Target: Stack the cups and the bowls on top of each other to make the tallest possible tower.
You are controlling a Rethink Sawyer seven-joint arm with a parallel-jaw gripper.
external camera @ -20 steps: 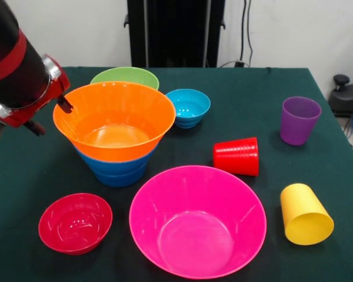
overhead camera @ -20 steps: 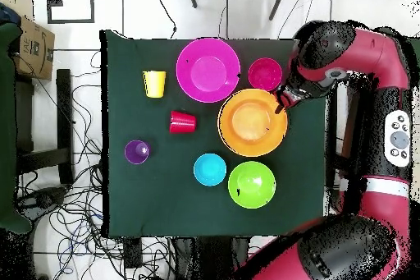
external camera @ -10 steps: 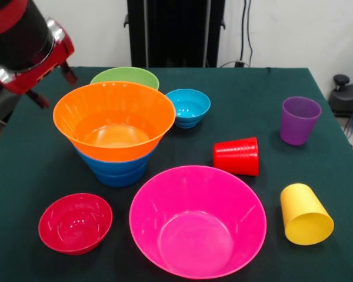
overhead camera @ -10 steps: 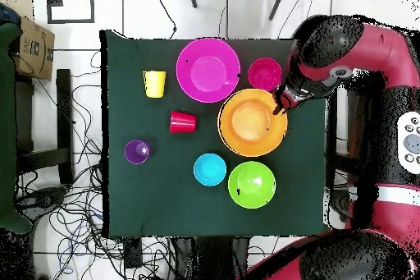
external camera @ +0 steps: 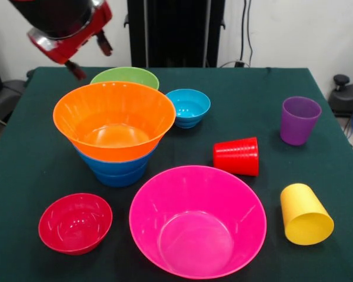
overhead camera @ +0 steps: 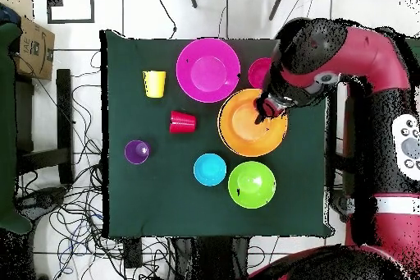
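The claw (external camera: pixel 89 56) hangs in the air at the top of the front view, and most of the arm (overhead camera: pixel 344 47) above it is cut off there. Two dark fingers (external camera: pixel 103 44) stick out with a gap between them and nothing in it, so the claw looks spread. Just below the claw sits the tower (external camera: pixel 114 132): an orange bowl (external camera: pixel 114 120) nested on blue bowls (external camera: pixel 116 170), and only the blue outside shows under it, so I cannot tell how many there are. From above, the arm covers part of the orange bowl and part of the red bowl (overhead camera: pixel 261 71). The green bowl (external camera: pixel 125 76) is right beside the claw, half hidden behind the orange one. The light-blue bowl (external camera: pixel 188 107) is a bit farther off on the same side. The pink bowl (external camera: pixel 197 220) sits alone on the tabletop (external camera: pixel 253 82), well away from the claw, not on the tower. The red cup (external camera: pixel 236 156) and yellow cup (external camera: pixel 305 214) lie on their sides. The purple cup (external camera: pixel 299 120) stands upright, far from the claw.
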